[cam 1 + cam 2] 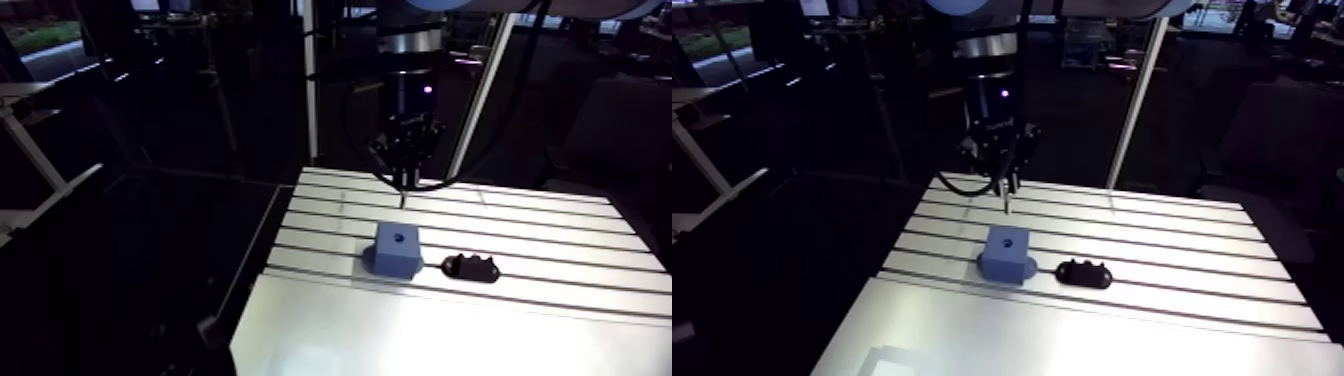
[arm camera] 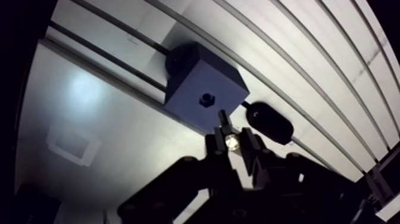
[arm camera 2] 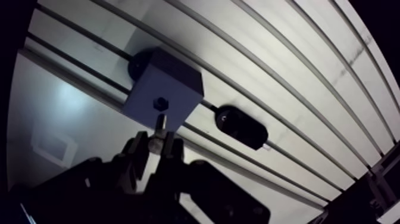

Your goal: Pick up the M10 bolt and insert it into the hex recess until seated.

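Gripper (image 3: 156,142) is clenched on the bolt (image 2: 226,128). The fingers pinch one end, where there's a bright glint, & the rest sticks out past the tips toward the counter. Pick-up looks done, so the step in hand is carry/align before insertion. Bolt is in the air, touching nothing but the gripper, not yet in the hole.

Just ahead of its free end in the wrist view sits the block (image 2: 205,83): blue-grey, square top, w/ the recess (image 2: 206,97) approx mid top face. The free end lies close to the recess by line of sight but short of it. Arm view shows the bolt hanging above the block w/ a clear gap. Can't tell if it's truly centred over the hole.

Next move, my read: small sideways trim to put the bolt axis over the recess, keep it vert., then a straight, slow descent. Wrist may need turning so the hex flats match, but the flats are too small to see. Press gently till seated, then let go.

Bolt's look: slim, dark, short, approx upright in the arm view. Thread, & which end is the head, I can't make out. Prob. rigid steel. The pinch area is small, so it could tilt in the grip if the end catches the recess edge.

Beyond the block is a black part (image 2: 271,122), oval, just beside it. The slotted counter (image 1: 560,230) runs on behind.
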Available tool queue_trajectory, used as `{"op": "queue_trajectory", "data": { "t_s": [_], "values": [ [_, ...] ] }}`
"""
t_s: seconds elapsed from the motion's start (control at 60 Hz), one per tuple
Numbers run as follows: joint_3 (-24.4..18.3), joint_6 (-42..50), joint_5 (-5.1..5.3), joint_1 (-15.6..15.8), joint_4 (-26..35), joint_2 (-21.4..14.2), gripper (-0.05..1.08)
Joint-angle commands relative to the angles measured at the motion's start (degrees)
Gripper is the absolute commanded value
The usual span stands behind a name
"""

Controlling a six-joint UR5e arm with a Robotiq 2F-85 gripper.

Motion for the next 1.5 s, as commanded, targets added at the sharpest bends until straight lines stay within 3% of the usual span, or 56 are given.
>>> {"op": "queue_trajectory", "data": {
  "t_s": [0.017,1.5],
  "values": [
    [0.35,-0.51,0.01,0.0,-0.57,0.08,1.08],
    [4.23,2.91,0.18,0.0,-2.85,-0.53,1.08]
  ]
}}
